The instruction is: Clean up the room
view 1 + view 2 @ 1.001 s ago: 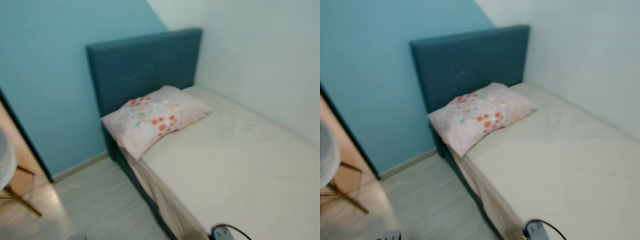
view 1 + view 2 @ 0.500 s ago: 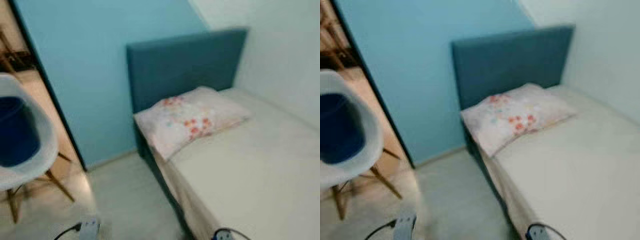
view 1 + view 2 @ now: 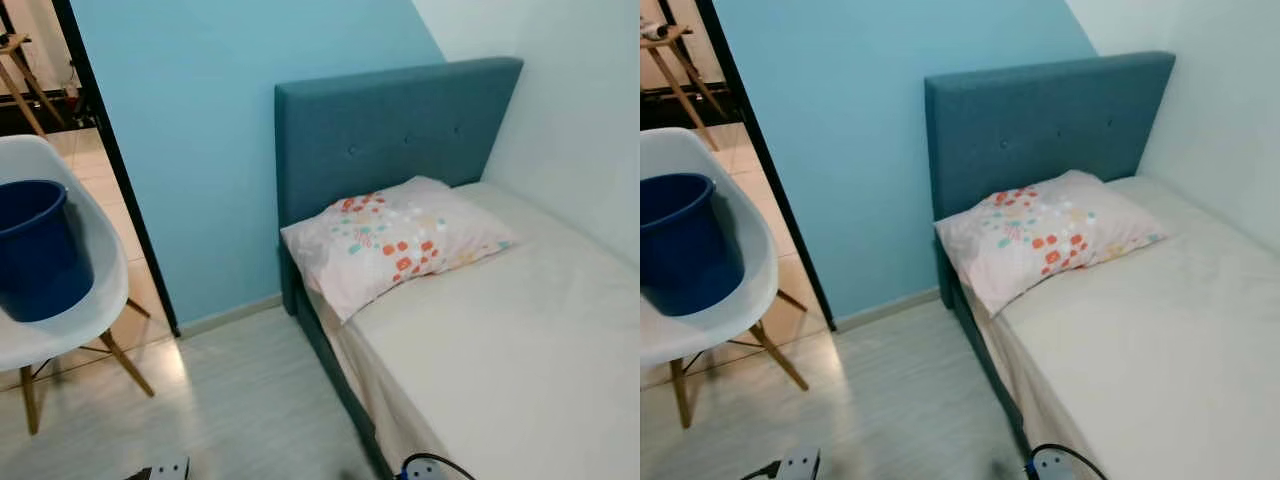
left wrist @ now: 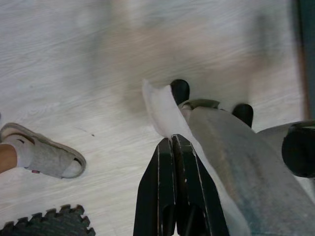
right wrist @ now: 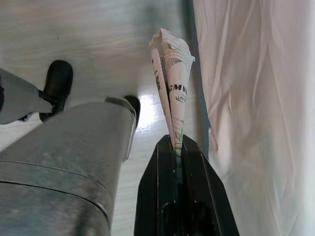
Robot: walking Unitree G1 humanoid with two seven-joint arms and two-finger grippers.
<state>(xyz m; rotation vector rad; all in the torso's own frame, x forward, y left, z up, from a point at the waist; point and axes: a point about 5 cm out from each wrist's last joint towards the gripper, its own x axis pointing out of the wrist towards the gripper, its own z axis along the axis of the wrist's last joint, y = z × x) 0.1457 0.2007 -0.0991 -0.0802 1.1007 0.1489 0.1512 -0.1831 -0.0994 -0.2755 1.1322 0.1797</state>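
Note:
In the left wrist view my left gripper (image 4: 172,141) is shut on a thin white sheet of paper (image 4: 158,109) that sticks up past its fingertips, over pale wood floor. In the right wrist view my right gripper (image 5: 177,141) is shut on a folded printed paper (image 5: 173,69), held beside the hanging bed sheet (image 5: 256,98). A dark blue bucket (image 3: 38,245) sits on the seat of a white chair (image 3: 105,300) at the left, by the doorway.
A bed (image 3: 520,360) with a blue headboard (image 3: 390,120) and a spotted pillow (image 3: 400,240) fills the right side. White parts of my own arms show at the bottom edge. A person's foot in a grey slipper (image 4: 47,156) stands close to my left leg.
The camera has swung to the left, so the bed sits further right in the picture and the white chair with the blue bucket has come into view. Nothing else has visibly moved.

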